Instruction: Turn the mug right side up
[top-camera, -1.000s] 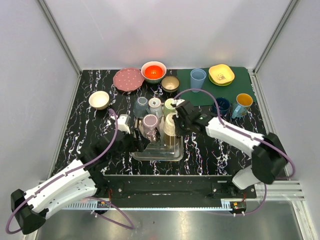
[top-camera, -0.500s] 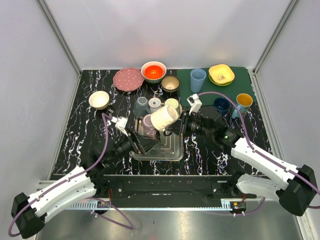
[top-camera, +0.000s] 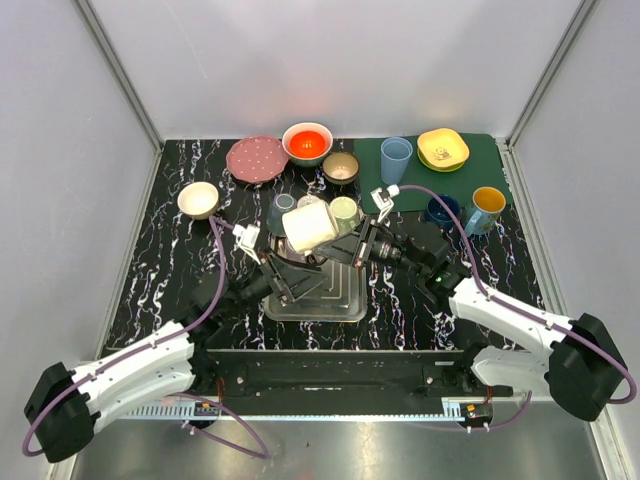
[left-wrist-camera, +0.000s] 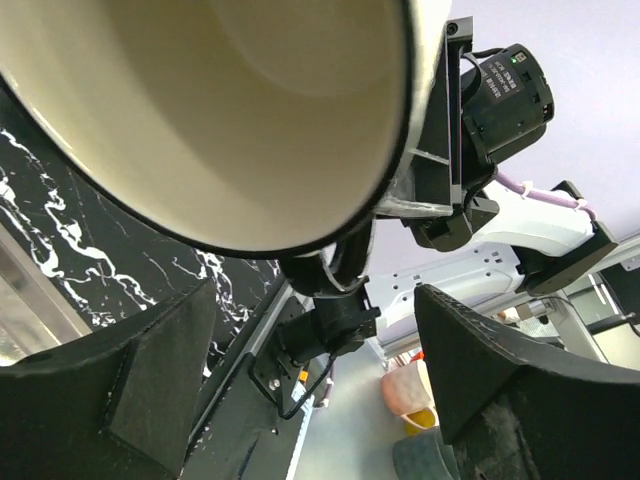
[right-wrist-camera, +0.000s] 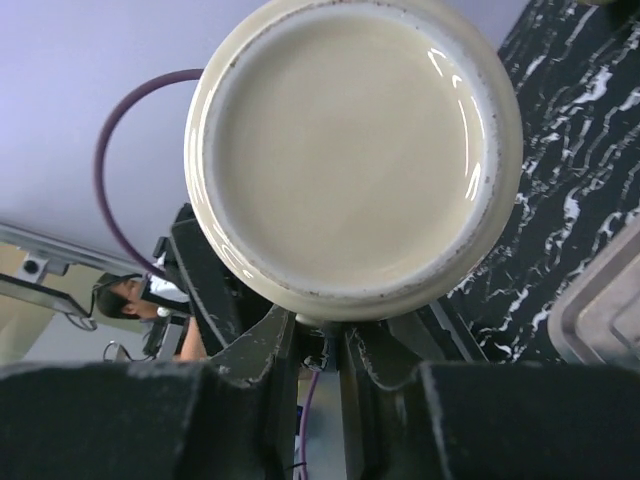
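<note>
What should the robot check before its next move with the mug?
1. Right gripper shut on mug: ok.
2. Left gripper open: ok.
3. Mug lifted off tray: ok.
4. Mug right side up: not ok, it is tipped sideways.
5. Spot under mug free: cannot tell, the mug hides it.

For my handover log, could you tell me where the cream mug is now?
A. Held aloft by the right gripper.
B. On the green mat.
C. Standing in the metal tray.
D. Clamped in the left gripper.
A: the right gripper is shut on the cream mug, which lies sideways above the metal tray, while the left gripper stands open facing its mouth.
</note>
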